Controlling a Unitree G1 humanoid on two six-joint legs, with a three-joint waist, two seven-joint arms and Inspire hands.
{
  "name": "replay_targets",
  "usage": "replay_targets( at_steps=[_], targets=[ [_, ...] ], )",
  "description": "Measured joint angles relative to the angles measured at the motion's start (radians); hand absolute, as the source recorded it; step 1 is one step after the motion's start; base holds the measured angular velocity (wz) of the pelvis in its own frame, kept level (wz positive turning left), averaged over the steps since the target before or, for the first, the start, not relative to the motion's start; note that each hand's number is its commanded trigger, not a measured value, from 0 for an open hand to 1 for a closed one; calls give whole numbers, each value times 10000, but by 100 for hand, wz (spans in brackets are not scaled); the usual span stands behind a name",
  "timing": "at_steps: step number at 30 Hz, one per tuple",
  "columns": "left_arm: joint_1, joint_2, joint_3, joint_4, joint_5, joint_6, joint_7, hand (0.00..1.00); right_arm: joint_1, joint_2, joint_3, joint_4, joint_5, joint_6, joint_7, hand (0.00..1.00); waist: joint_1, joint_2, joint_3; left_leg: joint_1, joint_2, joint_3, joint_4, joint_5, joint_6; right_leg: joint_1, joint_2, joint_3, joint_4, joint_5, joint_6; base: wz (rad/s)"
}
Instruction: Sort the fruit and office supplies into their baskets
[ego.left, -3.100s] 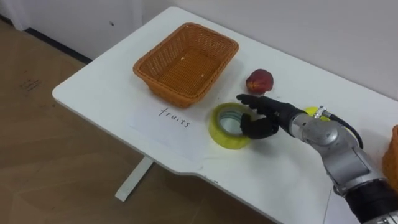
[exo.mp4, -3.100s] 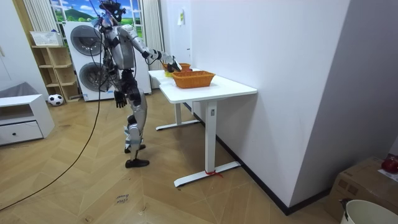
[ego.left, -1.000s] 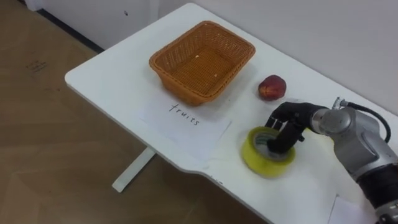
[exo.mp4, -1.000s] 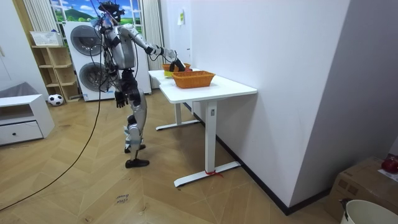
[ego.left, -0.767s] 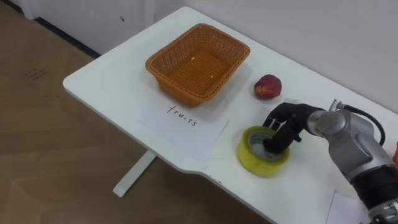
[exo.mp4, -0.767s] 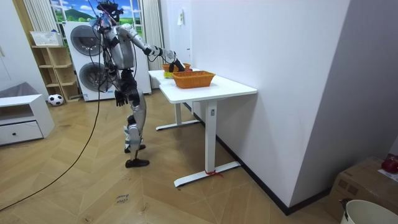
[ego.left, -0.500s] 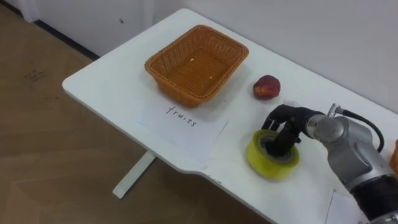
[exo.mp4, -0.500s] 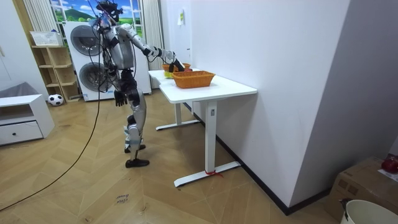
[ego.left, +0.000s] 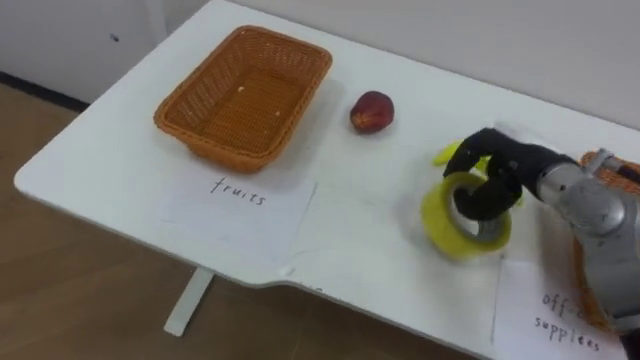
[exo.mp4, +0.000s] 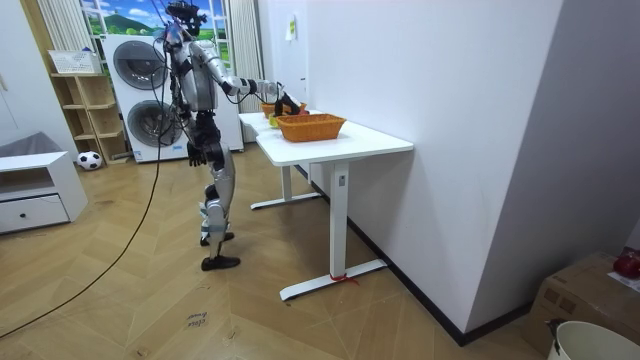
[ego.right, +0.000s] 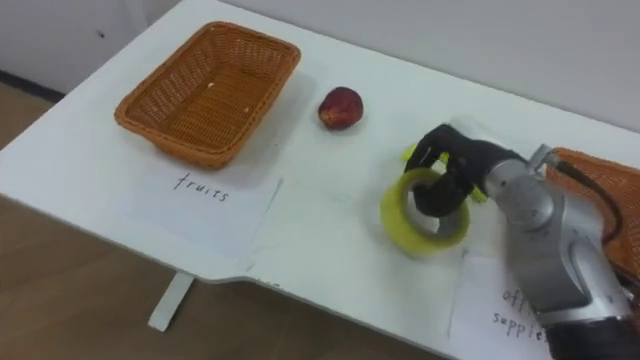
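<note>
Right hand (ego.left: 497, 175) grasps the tape (ego.left: 462, 218) near the table's (ego.left: 350, 205) front edge; peach (ego.left: 371, 111) and basket (ego.left: 243, 90) lie apart, leftward.

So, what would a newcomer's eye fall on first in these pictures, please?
The right robot hand, fingers hooked through a wide yellow roll of tape, toward the right of the white table. Next, the orange wicker basket at the left, with a small red fruit lying beside it.

far-right basket (ego.right: 592, 166): cut by edge | yellow thing (ego.left: 446, 156): half behind right hand (ego.left: 503, 163), unidentifiable
</note>
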Motion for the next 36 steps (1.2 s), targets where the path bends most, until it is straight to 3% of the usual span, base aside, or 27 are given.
replay_targets(
  at_steps=[5, 13, 17, 23, 26, 29, 36],
  targets=[
    [-72, -79, -32, -83, -179, -429, -65, 0, -26, -121, -303, -623, -46, -158, -359, 100, -100, -80, -30, 155, 59, 416, -92, -1, 0, -113, 13, 337, 96, 1, -1, -22],
    [152, -135, -32, -89, -186, -486, -94, 0, -26, -121, -330, -1019, -40, -152, -376, 100, -254, -141, -14, 190, 115, 508, -114, -4, -1, -167, 51, 422, 195, 7, -12, -4],
    [411, -166, -5, -57, -171, -533, -68, 0, -29, -125, -795, -1144, 52, -147, -450, 100, -242, -143, -16, 181, 122, 504, -127, -4, -2, -189, 59, 412, 196, 8, -13, 0],
    [589, -192, 183, -53, -177, -410, -13, 0, -97, -154, -1488, -1102, 700, -143, -1372, 100, -245, -74, 30, 184, 126, 619, -119, -5, -2, -239, 58, 546, 197, 9, -14, -4],
    [589, -242, 200, -63, -174, -410, -3, 0, -115, -372, -1550, -937, 1337, -144, -1681, 100, -296, -22, 63, 142, 129, 670, -122, -6, -1, -297, 58, 573, 197, 11, -18, -5],
    [516, -290, 203, -64, -164, -410, -15, 0, -131, -399, -1645, -917, 1336, -151, -1800, 100, -553, -8, 59, 76, 134, 664, -126, -7, -1, -322, 65, 593, 199, 11, -18, 3],
    [400, -278, 205, -178, -102, -409, -158, 0, -353, -670, -1764, 273, 1478, -246, -2120, 100, -782, -83, 14, 88, 156, 816, -131, -8, -1, -404, 72, 706, 230, 12, -19, -5]
  ],
)
